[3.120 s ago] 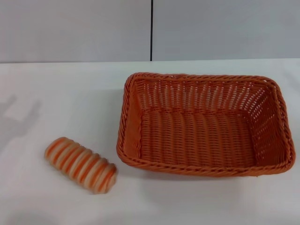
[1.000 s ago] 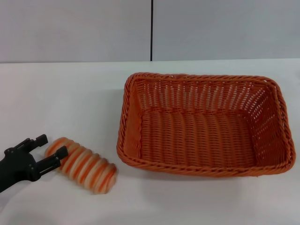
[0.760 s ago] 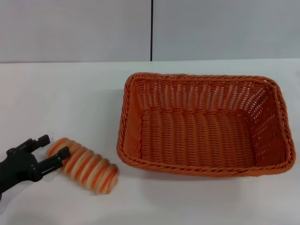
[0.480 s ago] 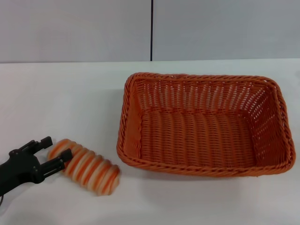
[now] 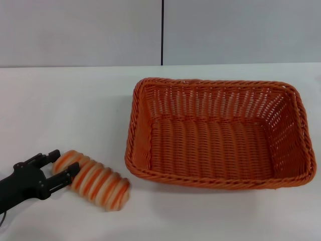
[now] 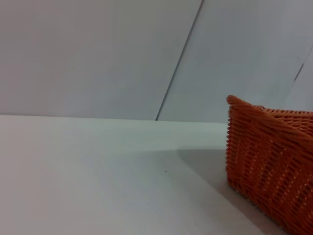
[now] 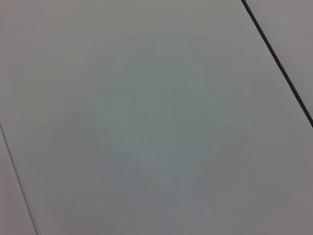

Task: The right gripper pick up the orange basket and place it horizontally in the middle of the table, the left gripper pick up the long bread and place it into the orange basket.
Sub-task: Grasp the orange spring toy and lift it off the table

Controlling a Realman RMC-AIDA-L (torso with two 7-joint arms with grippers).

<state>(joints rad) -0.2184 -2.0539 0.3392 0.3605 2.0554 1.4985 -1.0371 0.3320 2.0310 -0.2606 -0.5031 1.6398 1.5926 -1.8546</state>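
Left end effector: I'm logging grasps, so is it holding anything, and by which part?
The left end effector straddles the bread's left end on the table; a firm hold cannot be told.

One orange basket [image 5: 215, 135], one long bread [image 5: 95, 179], one table [image 5: 75, 110].

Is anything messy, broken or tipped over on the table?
Nothing stands out. The orange basket sits upright and whole on the table; the long bread lies intact beside it, with the left gripper open around its end.
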